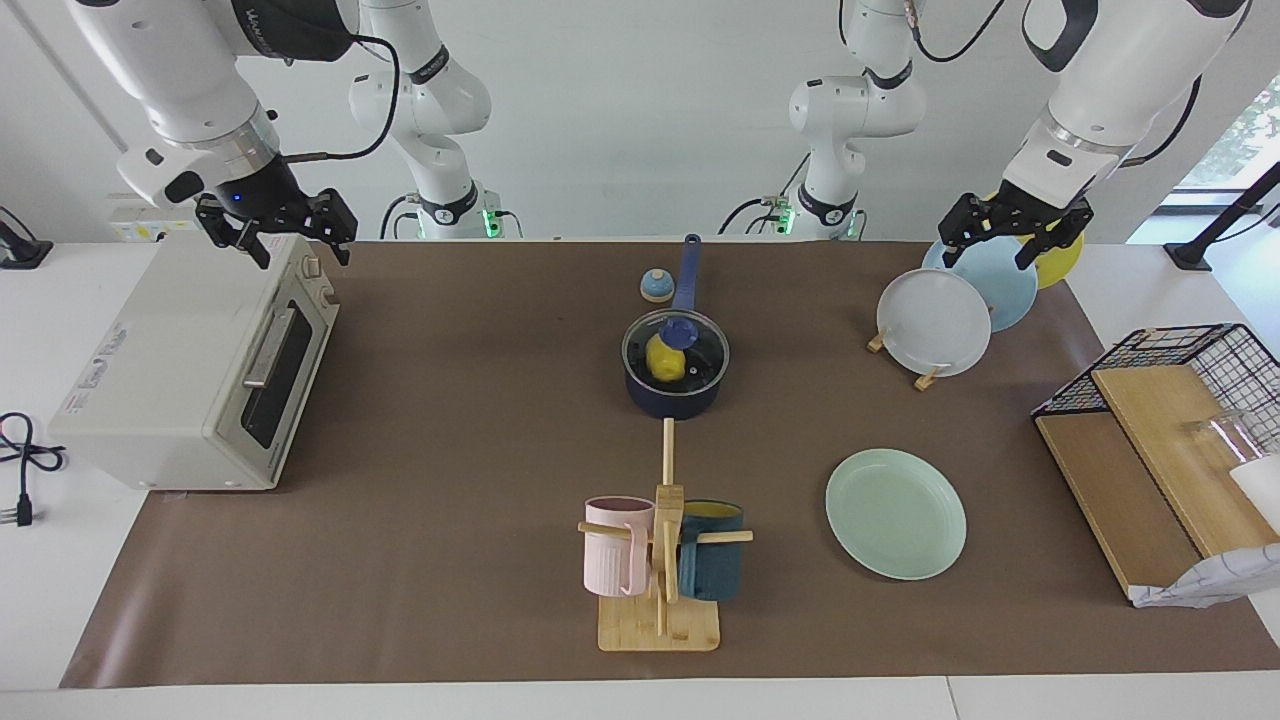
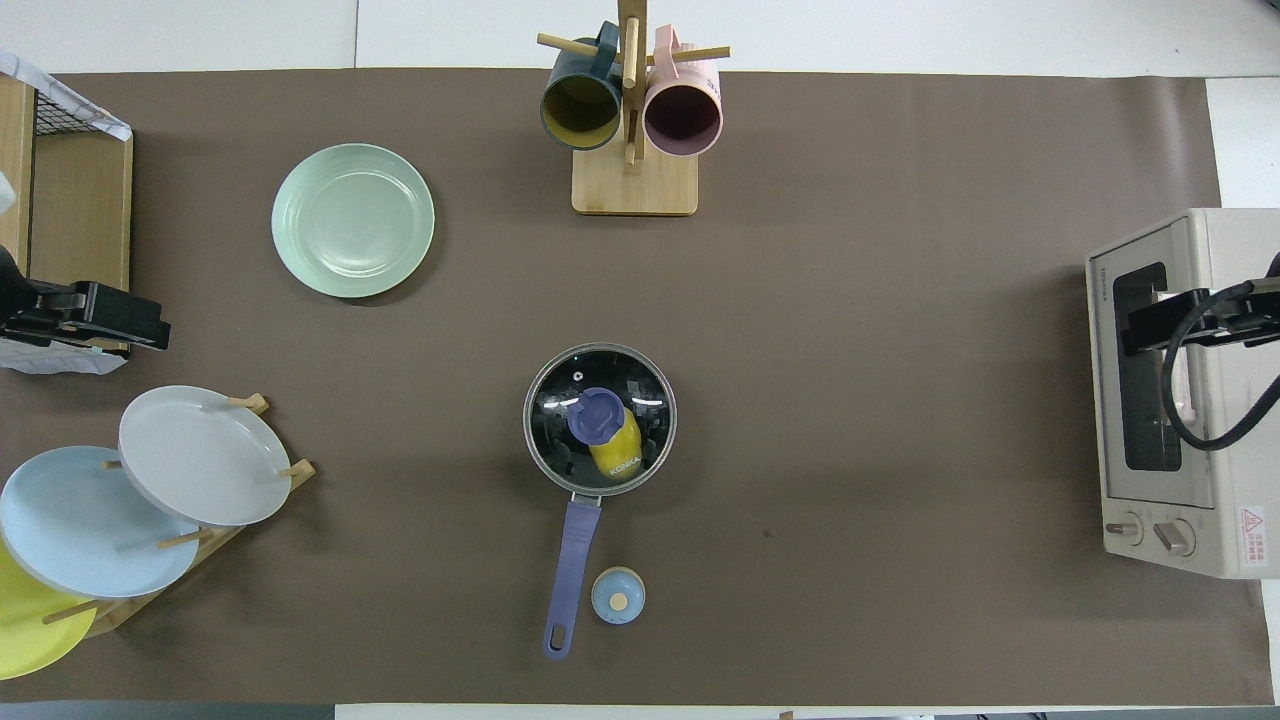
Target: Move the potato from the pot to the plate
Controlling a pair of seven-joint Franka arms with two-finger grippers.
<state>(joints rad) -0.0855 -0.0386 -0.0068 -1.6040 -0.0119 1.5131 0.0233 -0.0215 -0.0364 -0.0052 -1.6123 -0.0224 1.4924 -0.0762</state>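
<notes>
I have two cameras, both set high and quite far away. The facing one stands across the counter (image 1: 450, 600) and looks back at the two arm bases, so it shows the whole brown mat and the wall. The overhead one sits roughly above the middle of the mat and looks nearly straight down. Both views share the mat with the pot (image 1: 675, 375) (image 2: 600, 420), the plate (image 1: 895, 513) (image 2: 353, 221), the mug rack (image 1: 662, 560) (image 2: 633, 150) and the toaster oven (image 1: 190, 370) (image 2: 1180, 390), turned half around between them.

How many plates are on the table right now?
4: mint-green plate flat on the mat; white plate, light blue plate and yellow plate in the rack. None seems hidden.
</notes>
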